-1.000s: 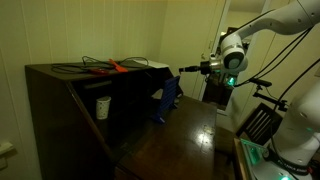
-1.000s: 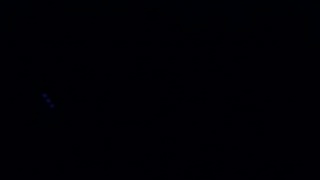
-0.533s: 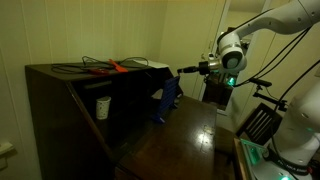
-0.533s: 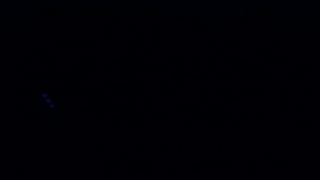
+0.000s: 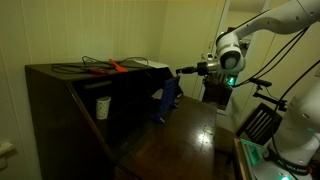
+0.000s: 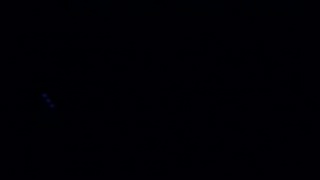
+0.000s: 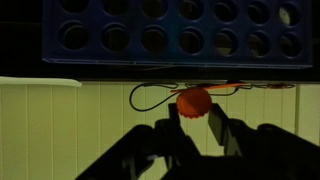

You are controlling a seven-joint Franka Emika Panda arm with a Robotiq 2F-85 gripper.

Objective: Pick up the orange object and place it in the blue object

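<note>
In the wrist view my gripper (image 7: 195,112) has its two dark fingers closed on the orange object (image 7: 194,101), a small round red-orange disc at the fingertips. The blue object (image 7: 170,30) fills the upper part of that view as a blue rack-like panel with rows of round holes. In an exterior view the gripper (image 5: 183,70) points sideways toward the cabinet, just above and beside the dark blue container (image 5: 165,100) that stands upright on the table. The orange object is too small to make out there.
A dark wooden cabinet (image 5: 60,95) carries a long orange-red-handled tool with black cables (image 5: 112,67) on top and a white cup (image 5: 102,106) on its shelf. A dark table (image 5: 185,135) lies below the arm. An exterior view (image 6: 160,90) is almost fully black.
The gripper has crept slightly toward the cabinet, still above the blue container. Nothing else has moved.
</note>
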